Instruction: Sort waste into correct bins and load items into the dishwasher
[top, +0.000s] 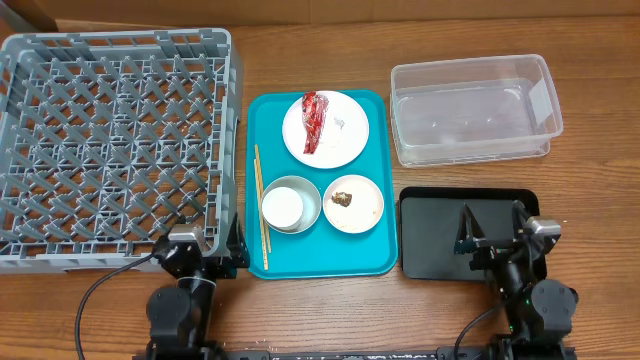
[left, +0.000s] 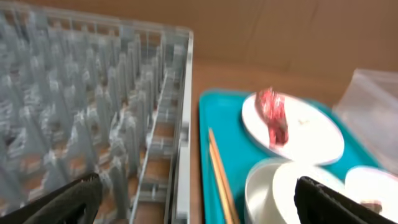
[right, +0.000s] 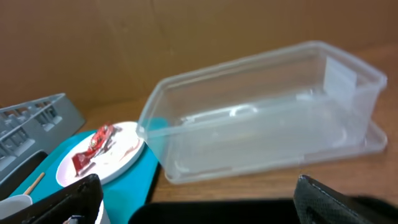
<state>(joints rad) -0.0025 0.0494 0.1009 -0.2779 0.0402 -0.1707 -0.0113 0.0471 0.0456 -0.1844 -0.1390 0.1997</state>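
Risks first, as a judgement. Just left of the teal tray (top: 300, 258), left gripper (top: 224, 250) with jaws spread wide and empty, close against the near right corner of the grey dish rack (top: 110, 140): likely to catch that slotted wall on a careless swing toward the tray. Along the tray's left edge, thin wooden chopsticks (top: 260, 205) lying flat: hard to pinch, apt to roll away. At the tray's near middle, small white cup (top: 282, 206) nested in the pale grey bowl (top: 311, 196): risk of lifting both together and dropping one. At the tray's near right, white bowl (top: 366, 213) with a brown food lump (top: 342, 198) inside: spill likely if racked before emptying. Just right of the tray, right gripper (top: 492, 235), also wide open and holding nothing, over the shallow black tray (top: 430, 240). Then appearance. Rack square, lattice-floored, empty. At the tray's far end, round white plate (top: 345, 140) carrying a crinkled red foil wrapper (top: 314, 122), shiny and light, plus a tiny pale scrap too small to identify. Right of the tray's far end, clear rectangular tub (top: 475, 110), rounded corners, nothing visible inside. All waste and dishes on the tray, none sorted yet.
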